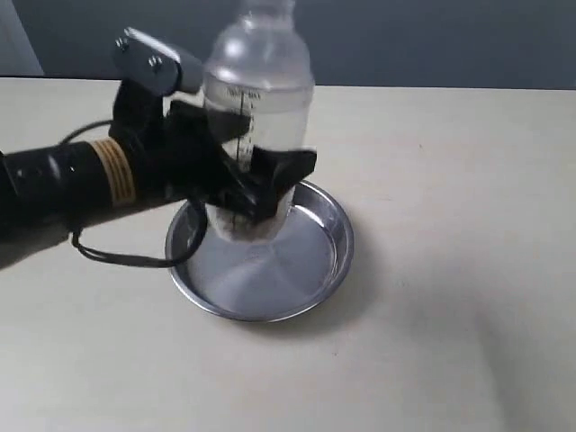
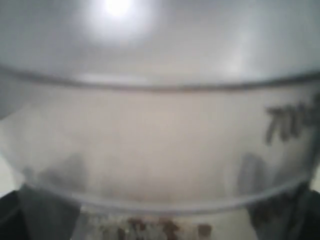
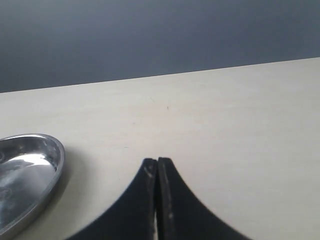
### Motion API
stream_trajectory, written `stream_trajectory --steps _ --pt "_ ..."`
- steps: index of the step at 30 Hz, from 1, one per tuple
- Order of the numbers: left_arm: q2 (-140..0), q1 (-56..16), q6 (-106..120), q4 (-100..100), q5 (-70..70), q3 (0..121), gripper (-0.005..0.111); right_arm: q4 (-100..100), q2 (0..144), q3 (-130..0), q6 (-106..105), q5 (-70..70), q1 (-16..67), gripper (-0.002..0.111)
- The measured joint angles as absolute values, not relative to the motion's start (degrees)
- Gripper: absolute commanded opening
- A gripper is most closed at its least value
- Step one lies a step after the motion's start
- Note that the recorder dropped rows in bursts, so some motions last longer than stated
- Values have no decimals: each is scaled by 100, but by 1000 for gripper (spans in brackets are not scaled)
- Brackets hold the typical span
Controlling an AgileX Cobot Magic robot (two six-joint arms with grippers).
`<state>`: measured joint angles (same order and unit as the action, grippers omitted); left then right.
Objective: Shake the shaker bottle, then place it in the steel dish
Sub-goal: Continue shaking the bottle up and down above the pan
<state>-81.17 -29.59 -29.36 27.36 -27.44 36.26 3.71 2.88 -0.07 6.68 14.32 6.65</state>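
Observation:
The clear shaker bottle [image 1: 258,99] stands upright above the steel dish [image 1: 315,261], its cap cut off by the top of the exterior view. My left gripper [image 1: 256,184] is shut on the bottle's lower body, black fingers on both sides. Brown and whitish grains [image 1: 252,227] lie at its bottom. In the left wrist view the bottle [image 2: 160,140] fills the picture, blurred, with grains [image 2: 165,229] low down. I cannot tell whether the bottle's base touches the dish. My right gripper [image 3: 157,161] is shut on nothing, over bare table beside the dish [image 3: 30,170].
The pale table [image 1: 450,180] spreads around the dish, with a dark wall behind it. A black cable [image 1: 117,256] loops from the left arm down beside the dish's left rim. The right arm is outside the exterior view.

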Motion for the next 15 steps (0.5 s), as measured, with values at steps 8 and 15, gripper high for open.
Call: stream_trajectory --steps 8,15 --pt "-8546 -2862 -2566 2125 -2686 3512 0 371 288 -7 668 1435 665 -1" --pt "-8240 -2928 -2543 1988 -2890 3780 0 371 288 -7 668 1435 665 -1"
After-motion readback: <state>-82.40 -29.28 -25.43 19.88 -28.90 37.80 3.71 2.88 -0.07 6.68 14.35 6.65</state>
